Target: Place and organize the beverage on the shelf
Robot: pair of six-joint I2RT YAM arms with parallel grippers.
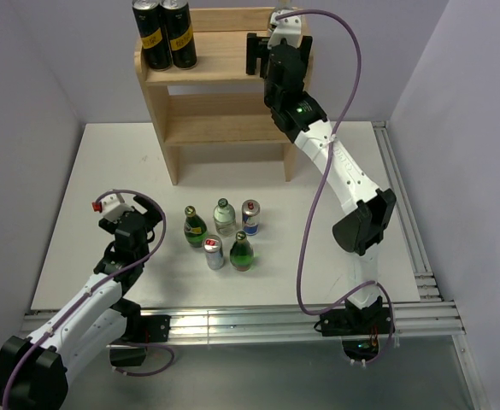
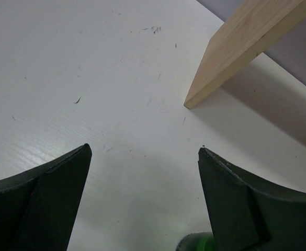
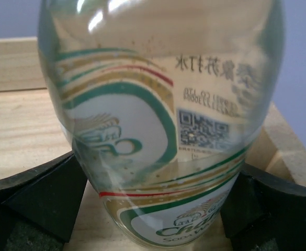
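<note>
The shelf (image 1: 224,75) stands at the top centre of the overhead view, at the back of the white surface (image 1: 96,171). Two black cans (image 1: 179,34) sit side by side at the upper left of its top tier. At the upper right of that tier the right hand (image 3: 153,198) is open around a clear soda bottle (image 3: 158,104), one finger on each side. Pale wood and the raised rim show behind it, though whether the bottle's base touches the tier cannot be told. At the lower left the left hand (image 2: 145,172) hovers over bare surface, fingers wide apart and holding nothing. Mid-frame stand five drinks: a green bottle (image 1: 195,227), a clear bottle (image 1: 224,217), a red-and-blue can (image 1: 250,216), a silver can (image 1: 214,253) and a second green bottle (image 1: 242,251)
</note>
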